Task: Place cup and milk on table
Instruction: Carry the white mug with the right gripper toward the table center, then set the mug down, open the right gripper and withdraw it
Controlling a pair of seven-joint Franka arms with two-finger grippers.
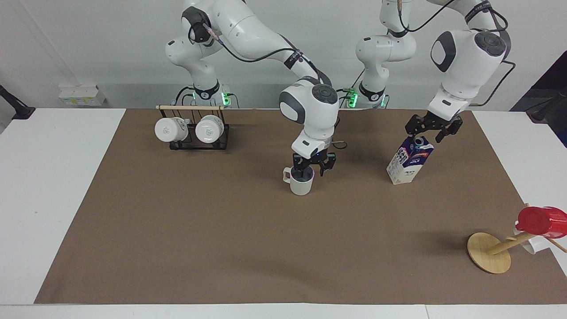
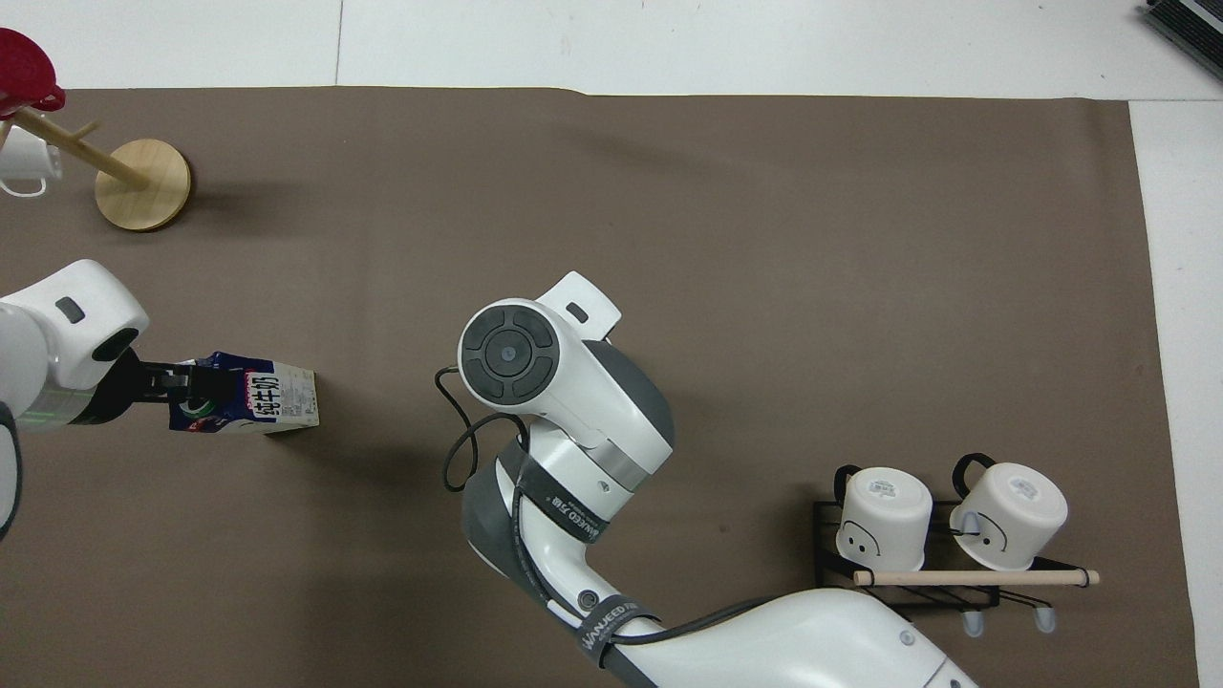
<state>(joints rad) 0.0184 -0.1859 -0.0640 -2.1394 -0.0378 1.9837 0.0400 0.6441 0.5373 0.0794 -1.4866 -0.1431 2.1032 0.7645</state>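
Brown mat (image 1: pixel 177 230): off-white cup (image 1: pixel 301 183) upright, blue-white milk (image 1: pixel 409 160).

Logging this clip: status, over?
Right gripper open over the cup, which stands on the mat. Left gripper open at the milk top. Nothing in the way.

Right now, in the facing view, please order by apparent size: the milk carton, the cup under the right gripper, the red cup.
1. Milk carton
2. Red cup, though nearer the camera, so unsure
3. Cup under the right gripper
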